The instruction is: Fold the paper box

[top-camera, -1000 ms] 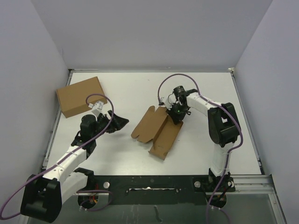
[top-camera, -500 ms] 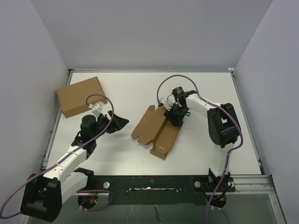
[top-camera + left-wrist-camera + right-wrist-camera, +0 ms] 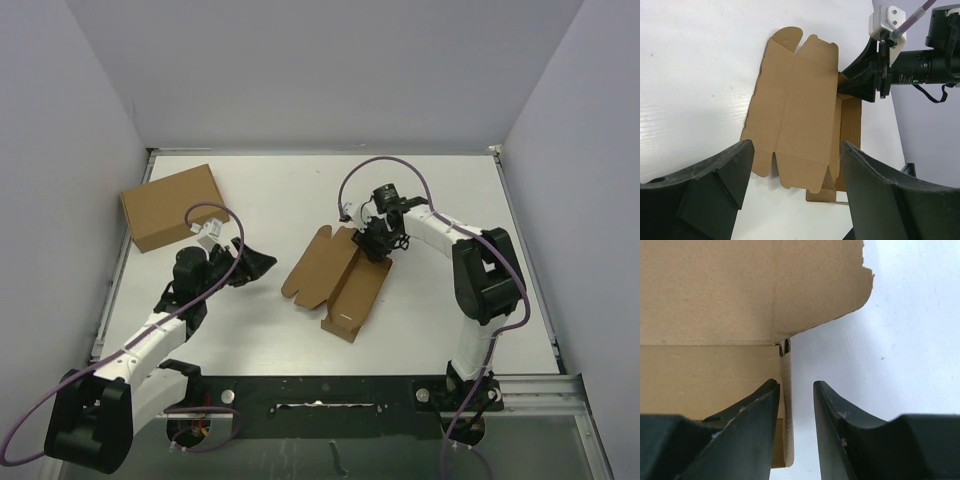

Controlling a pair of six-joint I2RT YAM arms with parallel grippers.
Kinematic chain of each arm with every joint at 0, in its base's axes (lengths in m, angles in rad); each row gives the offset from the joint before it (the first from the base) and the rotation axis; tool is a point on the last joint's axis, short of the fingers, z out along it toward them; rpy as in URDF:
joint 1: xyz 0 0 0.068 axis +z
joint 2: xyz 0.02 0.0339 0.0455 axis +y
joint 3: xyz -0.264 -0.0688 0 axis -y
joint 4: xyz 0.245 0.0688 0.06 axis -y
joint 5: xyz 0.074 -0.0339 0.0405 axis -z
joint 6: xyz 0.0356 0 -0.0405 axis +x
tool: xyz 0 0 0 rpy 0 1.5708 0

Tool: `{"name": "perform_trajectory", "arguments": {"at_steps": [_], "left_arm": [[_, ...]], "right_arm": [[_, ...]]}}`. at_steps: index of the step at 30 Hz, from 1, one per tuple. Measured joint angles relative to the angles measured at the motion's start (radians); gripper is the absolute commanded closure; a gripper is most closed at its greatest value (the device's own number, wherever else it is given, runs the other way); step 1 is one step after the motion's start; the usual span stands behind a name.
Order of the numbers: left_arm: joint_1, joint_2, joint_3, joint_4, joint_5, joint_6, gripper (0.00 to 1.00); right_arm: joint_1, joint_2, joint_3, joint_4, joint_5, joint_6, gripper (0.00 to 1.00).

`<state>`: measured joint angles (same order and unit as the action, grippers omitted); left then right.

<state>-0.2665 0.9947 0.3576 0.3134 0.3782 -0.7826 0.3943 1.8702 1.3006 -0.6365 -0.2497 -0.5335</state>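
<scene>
the paper box (image 3: 335, 280) lies opened out near the middle of the white desk (image 3: 280, 190), brown and die-cut, with its long axis slanting from the far right to the near left. its left half is a flat panel with rounded tabs at the far end and short slots at the near end. its right half is partly raised into a shallow tray with low walls.

the right fingers (image 3: 376, 243) are at the far right corner of the paper box, pointing down at it. in the right wrist view the right fingers (image 3: 757, 412) stand a little apart, with a strip of white desk showing between them. a thin upright cardboard edge of the paper box (image 3: 715, 300) sits in that gap, close against one finger. a wide flap with a torn-looking rounded corner lies just beyond the tips. they are not clamped on the cardboard.

the left fingers (image 3: 255, 265) hover to the left of the paper box, apart from it, aimed toward it. in the left wrist view the left fingers (image 3: 715, 175) are spread wide with nothing between them, and the paper box (image 3: 795, 115) lies beyond them.

a plain cardboard box (image 3: 170, 207), closed and larger, rests well to the far left of the paper box.
</scene>
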Motion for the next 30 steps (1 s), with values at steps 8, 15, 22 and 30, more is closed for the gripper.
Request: {"name": "perform_trajectory", "arguments": {"at_steps": [8,15,22,30], "left_arm": [[0.000,0.008,0.000,0.009,0.002,0.000,0.32],[0.000,0.022,0.000,0.028,0.010,-0.003,0.32],[0.000,0.033,0.000,0.036,0.019,-0.011,0.32],[0.000,0.045,-0.001,0.042,0.024,-0.023,0.32]], "right_arm": [[0.000,0.002,-0.018,0.016,0.016,-0.001,0.91],[0.000,0.004,-0.025,0.040,0.052,0.000,1.00],[0.002,0.004,-0.029,0.065,0.082,0.020,0.86],[-0.036,0.004,-0.029,0.045,0.016,0.057,0.72]]}}
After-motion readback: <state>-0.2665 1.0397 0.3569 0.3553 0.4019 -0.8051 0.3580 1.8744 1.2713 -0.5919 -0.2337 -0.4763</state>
